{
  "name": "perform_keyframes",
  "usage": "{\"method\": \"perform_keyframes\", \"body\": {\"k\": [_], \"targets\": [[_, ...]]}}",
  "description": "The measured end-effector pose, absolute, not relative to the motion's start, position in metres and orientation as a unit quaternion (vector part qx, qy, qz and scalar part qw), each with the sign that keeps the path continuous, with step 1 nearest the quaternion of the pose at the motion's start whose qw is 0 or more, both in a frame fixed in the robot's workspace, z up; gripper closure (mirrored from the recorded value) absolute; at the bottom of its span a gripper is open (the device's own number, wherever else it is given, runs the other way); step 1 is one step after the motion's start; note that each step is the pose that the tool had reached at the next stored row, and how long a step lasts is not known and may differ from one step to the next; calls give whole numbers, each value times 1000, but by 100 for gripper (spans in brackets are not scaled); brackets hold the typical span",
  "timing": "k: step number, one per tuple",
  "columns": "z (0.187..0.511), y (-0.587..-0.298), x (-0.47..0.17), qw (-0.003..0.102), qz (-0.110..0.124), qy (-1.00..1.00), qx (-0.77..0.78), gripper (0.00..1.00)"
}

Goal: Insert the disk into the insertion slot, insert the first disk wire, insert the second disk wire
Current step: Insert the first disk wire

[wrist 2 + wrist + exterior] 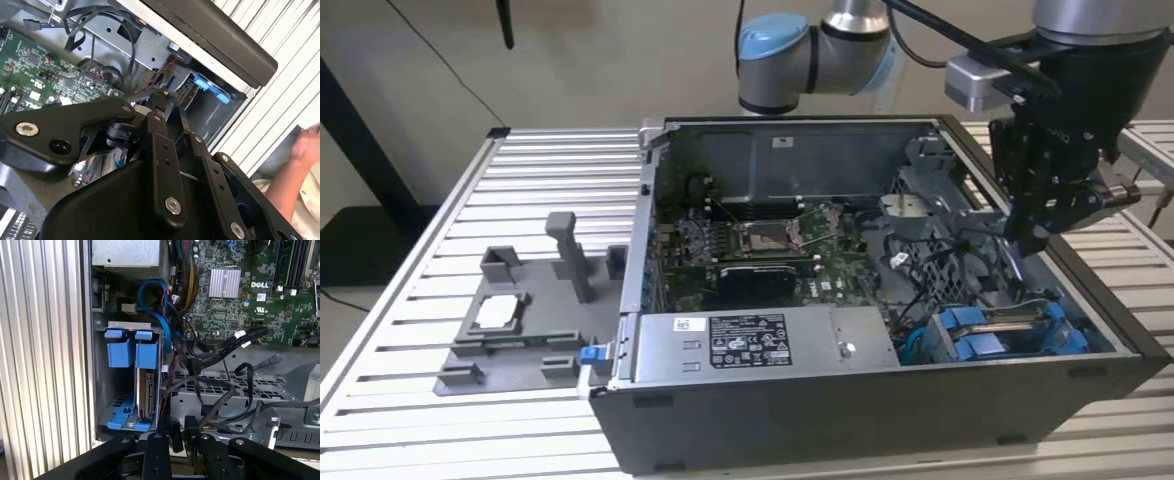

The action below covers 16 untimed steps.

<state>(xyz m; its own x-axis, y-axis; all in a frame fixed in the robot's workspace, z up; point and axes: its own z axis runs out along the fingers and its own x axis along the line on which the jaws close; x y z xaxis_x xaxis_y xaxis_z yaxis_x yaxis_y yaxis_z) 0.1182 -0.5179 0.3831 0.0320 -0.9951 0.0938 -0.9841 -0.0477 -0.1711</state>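
The disk (146, 392) stands on edge inside the insertion slot (102, 390) of the grey drive cage, its blue carrier tab (147, 354) at the cage mouth and its connector edge facing outward. In the exterior view the cage with the blue carriers (1001, 335) sits in the case's front corner, at the exterior view's right. My gripper (1037, 232) hangs above the case, over the loose black wires (220, 400) beside the cage. Its fingers (172, 434) stand part open with nothing between them.
The open computer case (854, 420) lies on a slatted metal table (547, 160). A grey plastic tray with upright posts (520, 330) holds a small silver chip at the exterior view's left. A person's hand (306, 144) rests beside the case. The motherboard (761, 240) fills the case's middle.
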Motion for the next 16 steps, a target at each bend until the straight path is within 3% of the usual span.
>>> {"method": "perform_keyframes", "body": {"k": [8,16], "targets": [[384,-518,118,14,-114,686,-718,73],[385,-518,114,25,-126,686,-716,73]]}}
